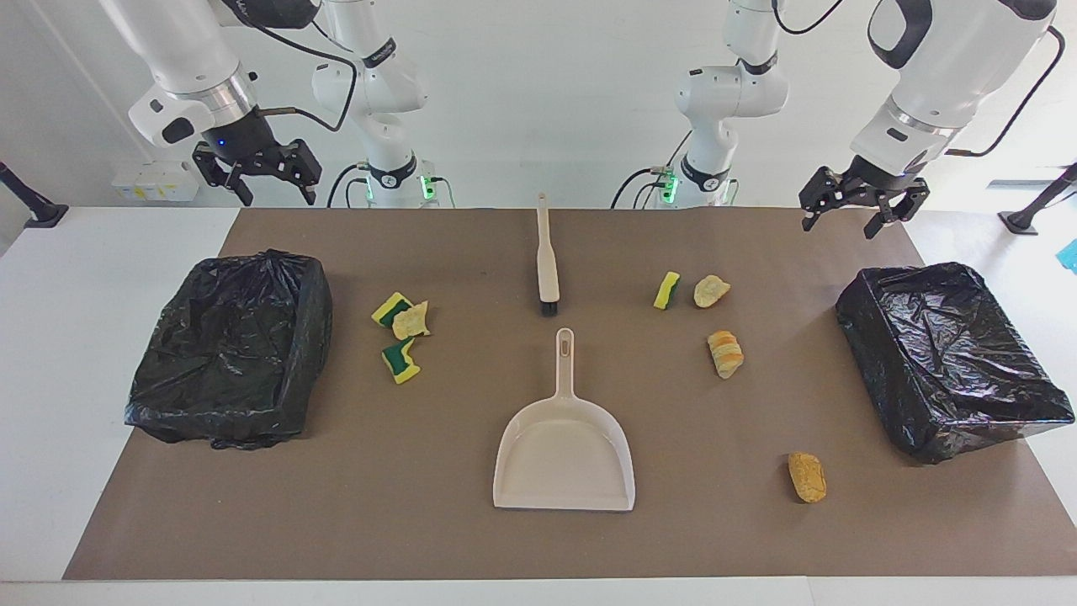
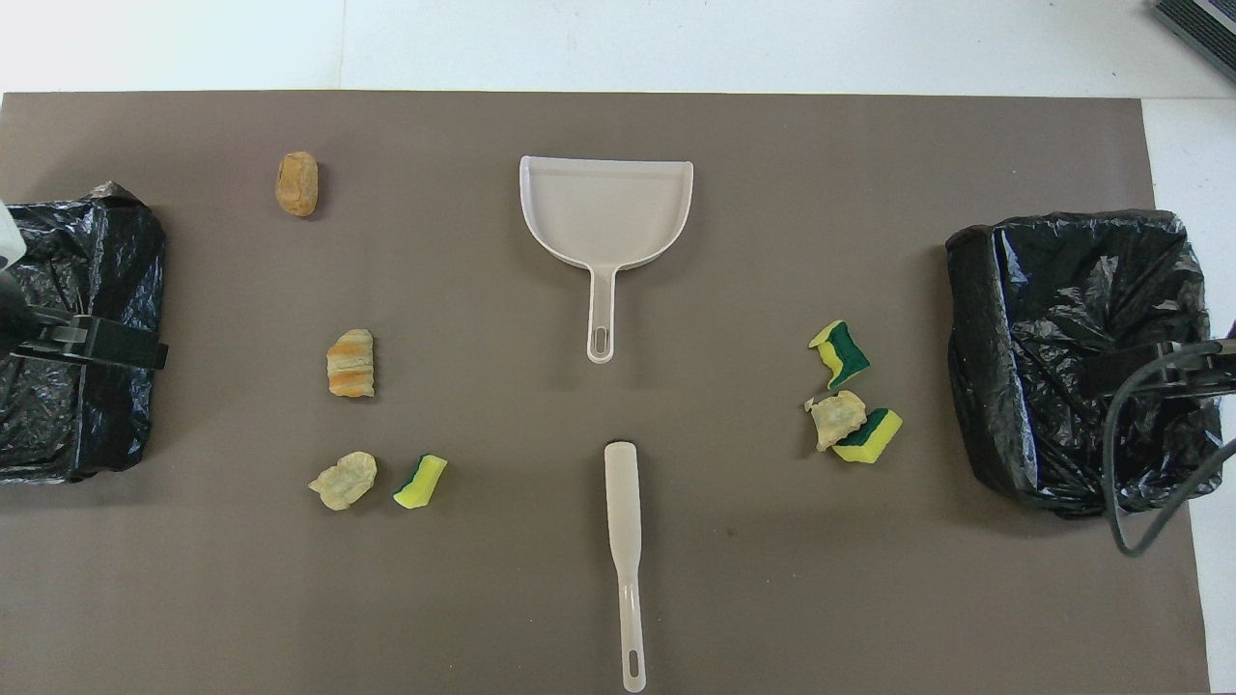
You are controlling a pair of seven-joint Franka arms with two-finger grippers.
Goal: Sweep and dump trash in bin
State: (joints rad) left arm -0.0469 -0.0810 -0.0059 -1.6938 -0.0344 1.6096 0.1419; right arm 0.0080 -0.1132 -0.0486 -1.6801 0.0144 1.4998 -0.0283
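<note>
Lying flat: smooth beige plastic dustpan (image 1: pixel 564 454) | crinkled black bin (image 1: pixel 231 349) | spongy scraps (image 1: pixel 402 336)

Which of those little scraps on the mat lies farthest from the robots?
The orange-brown chunk, alone at the left arm's end. Every other scrap lies nearer the robots, level with the dustpan's handle or the brush.

I am working in what is looking like a robotics lab: my two white arms (image 1: pixel 942 76) are standing bolted at a plain white table (image 1: pixel 76 379) before a bare white wall (image 1: pixel 547 84), cables (image 1: pixel 648 181) are trailing from their bases, and a brown mat (image 1: pixel 471 539) is covering the tabletop.
</note>
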